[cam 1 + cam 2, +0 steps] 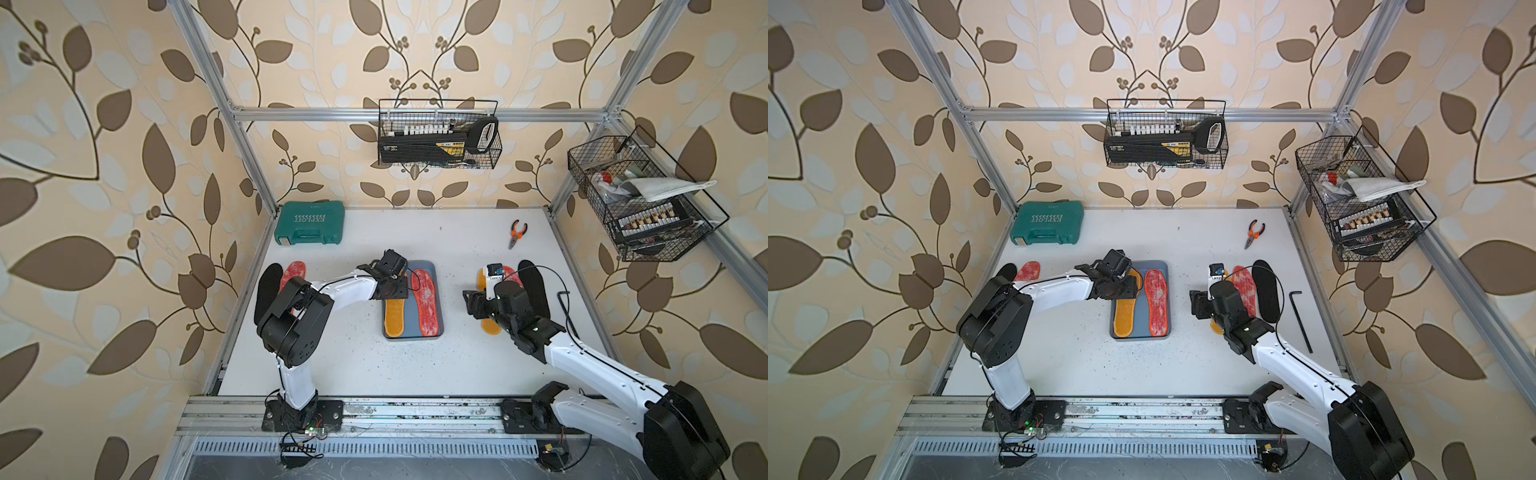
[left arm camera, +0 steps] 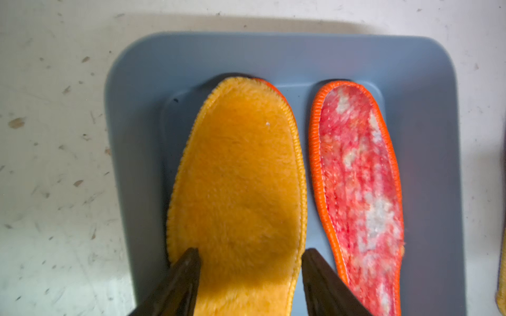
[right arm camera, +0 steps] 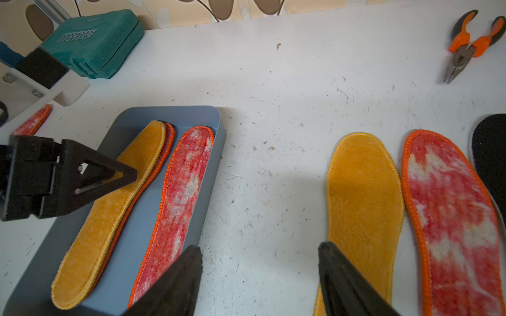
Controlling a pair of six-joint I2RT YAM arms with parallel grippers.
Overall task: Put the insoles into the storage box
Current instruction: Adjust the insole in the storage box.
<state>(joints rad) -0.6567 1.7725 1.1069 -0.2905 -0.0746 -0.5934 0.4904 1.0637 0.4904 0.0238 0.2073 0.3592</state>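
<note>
Left wrist view showed the boxed mustard insole [image 2: 238, 177] lying in the storage box [image 2: 427, 136] on top of an orange-edged one [image 2: 276, 90], with a red-white insole [image 2: 358, 177] flat beside it. My left claw [image 2: 250, 260] stood wide above the mustard one, holding nothing. My right claw [image 3: 260, 251] hung wide and empty over the table [image 3: 273, 82], between the box and a loose mustard insole [image 3: 364, 205]. A loose red-white insole [image 3: 451, 219] and a black insole [image 3: 492, 150] lay beyond it.
</note>
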